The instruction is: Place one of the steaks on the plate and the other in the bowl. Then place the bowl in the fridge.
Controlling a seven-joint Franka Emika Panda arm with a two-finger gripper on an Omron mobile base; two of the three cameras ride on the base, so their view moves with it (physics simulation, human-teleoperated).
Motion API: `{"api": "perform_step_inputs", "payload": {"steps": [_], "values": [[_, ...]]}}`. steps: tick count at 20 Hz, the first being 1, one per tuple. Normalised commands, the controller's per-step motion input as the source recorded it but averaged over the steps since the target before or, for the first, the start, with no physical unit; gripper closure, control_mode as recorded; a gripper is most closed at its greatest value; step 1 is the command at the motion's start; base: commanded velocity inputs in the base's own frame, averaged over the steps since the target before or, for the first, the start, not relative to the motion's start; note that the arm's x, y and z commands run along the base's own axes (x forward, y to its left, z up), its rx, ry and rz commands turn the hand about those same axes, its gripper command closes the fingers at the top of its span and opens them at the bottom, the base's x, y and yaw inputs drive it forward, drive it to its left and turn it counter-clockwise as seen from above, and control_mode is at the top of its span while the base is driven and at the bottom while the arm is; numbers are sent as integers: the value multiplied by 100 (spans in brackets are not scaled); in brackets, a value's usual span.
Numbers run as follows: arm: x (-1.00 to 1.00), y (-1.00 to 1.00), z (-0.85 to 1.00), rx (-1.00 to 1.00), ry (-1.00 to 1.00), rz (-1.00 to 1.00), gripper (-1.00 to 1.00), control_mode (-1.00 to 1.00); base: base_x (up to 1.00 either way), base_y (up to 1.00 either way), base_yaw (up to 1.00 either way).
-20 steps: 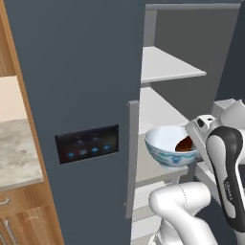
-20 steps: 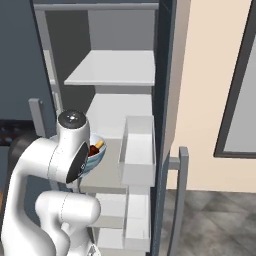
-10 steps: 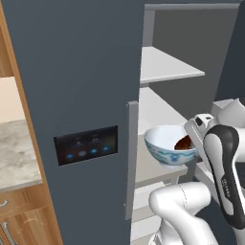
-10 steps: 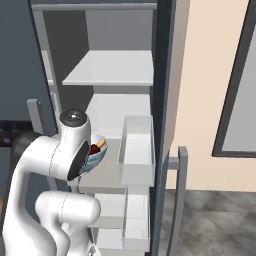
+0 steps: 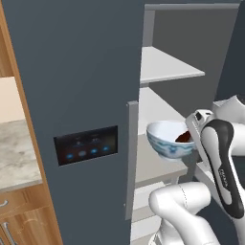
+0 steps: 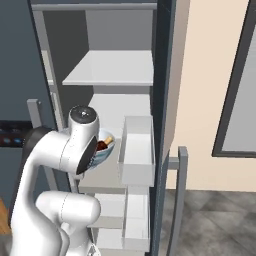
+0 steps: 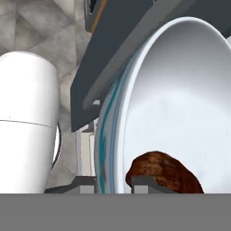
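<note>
Since a second ago little has changed: the tool (image 7: 115, 186) stays clamped on the rim of the bowl (image 5: 170, 139), held just above the fridge's (image 5: 72, 72) middle shelf (image 5: 158, 165). The dark steak (image 7: 164, 173) lies beside the tool, partly cut off. The arm hides the tool in the right base view.

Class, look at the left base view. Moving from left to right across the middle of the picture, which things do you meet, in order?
Marble counter → black panel with blue lights → grey door handle → bowl → dark steak → robot arm.
</note>
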Motion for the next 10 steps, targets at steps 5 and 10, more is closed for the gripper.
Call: {"api": "perform_step_inputs", "payload": {"steps": [5, 10], "values": [[28, 0, 15, 0, 0, -5, 100, -100, 0, 0, 0], [13, 0, 32, 0, -2, -6, 100, -100, 0, 0, 0]]}}
